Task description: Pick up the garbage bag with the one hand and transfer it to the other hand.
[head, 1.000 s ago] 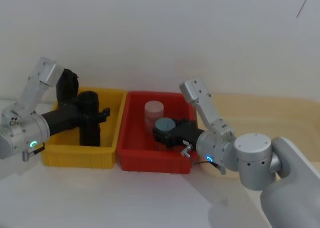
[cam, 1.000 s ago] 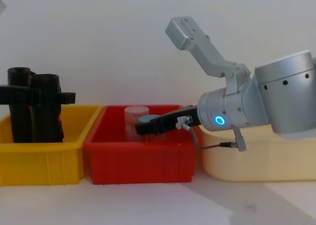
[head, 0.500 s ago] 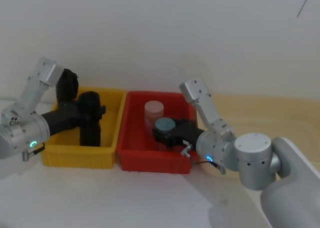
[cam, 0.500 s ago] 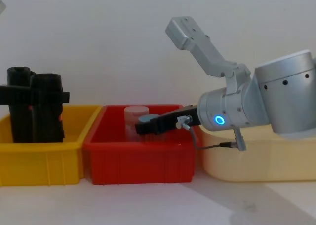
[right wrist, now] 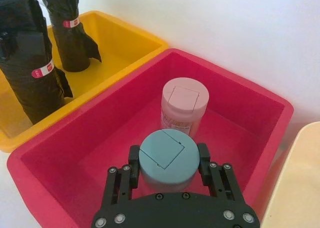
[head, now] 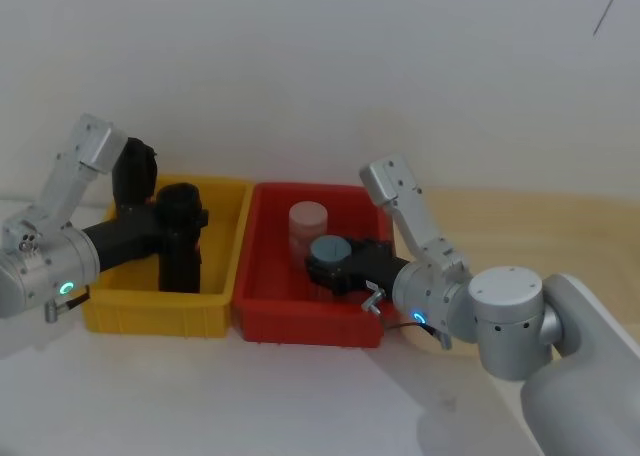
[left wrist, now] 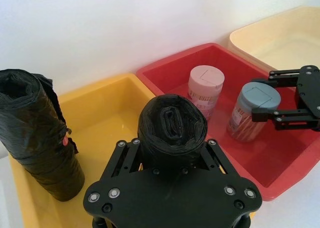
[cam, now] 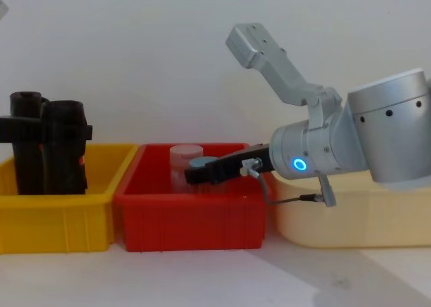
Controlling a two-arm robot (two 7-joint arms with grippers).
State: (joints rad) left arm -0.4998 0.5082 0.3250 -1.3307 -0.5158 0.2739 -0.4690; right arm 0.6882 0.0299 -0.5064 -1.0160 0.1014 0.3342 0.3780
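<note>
A: Where do the 4 cameras sit?
B: Head: high, looking down on the yellow bin (head: 150,314) and red bin (head: 300,326). Chest: low, level, facing their front walls. Each wrist camera sits close behind its own tool, left gripper (left wrist: 170,147) and right gripper (right wrist: 168,160).
A: Overlap?
B: All 4 see both bins.

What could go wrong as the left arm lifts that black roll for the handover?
The second roll stands close beside the garbage bag held by the left gripper; lifting may tip it. The right gripper is shut on a blue-lidded jar, so it likely cannot take the bag yet.
</note>
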